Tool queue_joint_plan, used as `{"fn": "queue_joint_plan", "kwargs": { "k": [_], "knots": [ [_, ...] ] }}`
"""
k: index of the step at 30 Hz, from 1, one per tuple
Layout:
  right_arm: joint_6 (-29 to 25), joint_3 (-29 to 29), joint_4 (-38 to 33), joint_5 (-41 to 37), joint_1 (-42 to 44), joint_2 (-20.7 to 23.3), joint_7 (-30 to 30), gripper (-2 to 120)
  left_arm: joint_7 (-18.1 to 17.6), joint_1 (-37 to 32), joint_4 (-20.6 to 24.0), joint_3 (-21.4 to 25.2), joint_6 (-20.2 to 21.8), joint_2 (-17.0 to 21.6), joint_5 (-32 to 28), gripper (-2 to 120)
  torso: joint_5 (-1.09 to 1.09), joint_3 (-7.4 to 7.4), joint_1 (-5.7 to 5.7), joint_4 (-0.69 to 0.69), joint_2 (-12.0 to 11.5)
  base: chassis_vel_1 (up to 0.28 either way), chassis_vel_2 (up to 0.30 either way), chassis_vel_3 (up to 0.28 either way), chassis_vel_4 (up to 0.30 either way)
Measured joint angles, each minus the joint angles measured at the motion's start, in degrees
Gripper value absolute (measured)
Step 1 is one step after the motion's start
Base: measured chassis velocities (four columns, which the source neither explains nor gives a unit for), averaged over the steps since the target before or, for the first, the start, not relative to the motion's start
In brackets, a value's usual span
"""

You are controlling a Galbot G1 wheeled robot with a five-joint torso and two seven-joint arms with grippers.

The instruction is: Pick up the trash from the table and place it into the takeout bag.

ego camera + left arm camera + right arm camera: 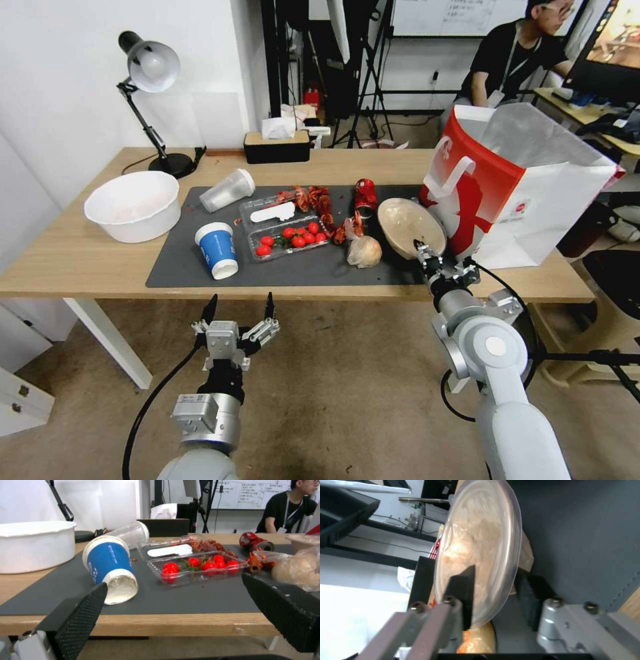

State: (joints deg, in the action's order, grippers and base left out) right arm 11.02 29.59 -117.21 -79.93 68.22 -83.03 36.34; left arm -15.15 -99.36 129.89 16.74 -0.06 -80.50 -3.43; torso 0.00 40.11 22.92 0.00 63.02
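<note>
The beige bowl (408,223) is tilted up beside the takeout bag (527,200) at the right end of the table (80,260). My right gripper (421,250) is closing on the bowl's near rim (480,542), one finger (462,592) inside and one outside. On the dark mat (180,267) are the tan bun in a clear plastic bag, the crushed red can (365,197), the blue-and-white paper cup (217,250) lying tipped, and the clear plastic cup (228,190) on its side. My left gripper (240,307) hangs open just in front of the table's front edge, facing the blue cup (110,570).
A large white bowl (132,205) and a desk lamp (150,67) stand at the left end. A clear clamshell of cherry tomatoes (287,233) and red shell scraps (320,200) lie mid-mat. A black tissue box (277,145) sits at the back edge.
</note>
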Motion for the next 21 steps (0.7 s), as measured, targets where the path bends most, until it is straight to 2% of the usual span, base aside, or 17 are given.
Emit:
{"fn": "queue_joint_plan", "kwargs": {
  "k": [1,2,6,9,16,19,21],
  "knots": [
    [0.0,0.1,-0.2,-0.1,0.2,0.0,0.0,23,0.0,0.0,0.0,0.0,0.0,0.0,0.0,100,0.0,0.0,0.0,0.0,0.0,0.0,0.0,0.0,0.0],
    [0.0,0.1,-0.2,-0.1,0.2,0.0,0.0,23,0.0,0.0,0.0,0.0,0.0,0.0,0.0,100,0.0,0.0,0.0,0.0,0.0,0.0,0.0,0.0,0.0],
    [-0.1,0.5,-1.0,-0.1,0.7,0.2,0.0,5,0.0,-0.2,0.0,-0.1,-0.3,0.0,0.2,100,0.0,0.0,0.0,0.0,0.0,0.0,0.0,0.0,0.0],
    [-0.2,0.6,-1.5,0.0,1.0,0.3,0.0,0,0.0,-0.3,0.0,-0.1,-0.4,0.0,0.3,100,0.0,0.0,0.0,0.0,0.0,0.0,0.0,0.0,0.0],
    [-0.5,0.7,-2.9,1.5,1.6,0.5,-1.2,0,0.0,-0.7,0.0,0.0,-0.9,0.0,0.5,100,0.0,0.0,0.0,0.01,0.0,0.0,0.0,0.0,0.0],
    [-0.5,0.5,-4.2,6.1,2.6,0.6,-4.0,0,0.0,-1.2,0.4,0.1,-1.2,-0.1,0.8,100,0.01,0.0,0.0,0.0,0.0,0.0,0.0,0.0,0.0],
    [-0.5,0.5,-4.2,6.1,2.6,0.6,-4.0,0,0.0,-1.2,0.4,0.1,-1.2,-0.1,0.8,100,0.01,0.0,0.0,0.0,0.0,0.0,0.0,0.0,0.0]
  ]
}}
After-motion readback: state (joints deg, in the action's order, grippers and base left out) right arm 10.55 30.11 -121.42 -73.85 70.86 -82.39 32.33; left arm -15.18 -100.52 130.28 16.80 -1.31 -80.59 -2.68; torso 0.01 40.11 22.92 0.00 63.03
